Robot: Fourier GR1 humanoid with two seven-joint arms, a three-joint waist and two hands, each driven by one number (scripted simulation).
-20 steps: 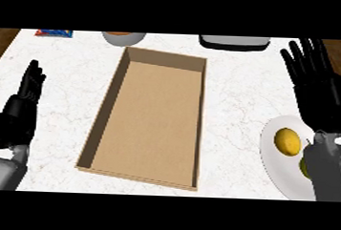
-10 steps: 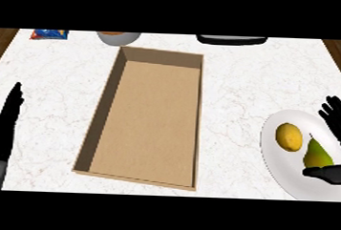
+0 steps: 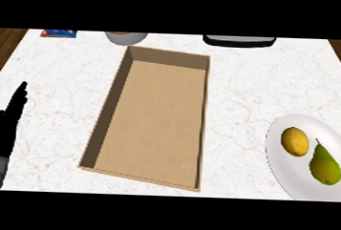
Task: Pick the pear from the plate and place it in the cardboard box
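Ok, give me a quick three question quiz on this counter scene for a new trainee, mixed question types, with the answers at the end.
1. True or false: the pear already lies inside the cardboard box.
2. Which fruit shares the plate with the pear? A) a lemon B) a banana C) an apple
3. Fill in: the only hand in view is the robot's ____ hand, resting open at the view's edge.

Key
1. False. The pear is on the plate, to the right of the box.
2. A. The lemon lies just left of the pear.
3. Left. The left hand shows at the left edge, fingers straight.
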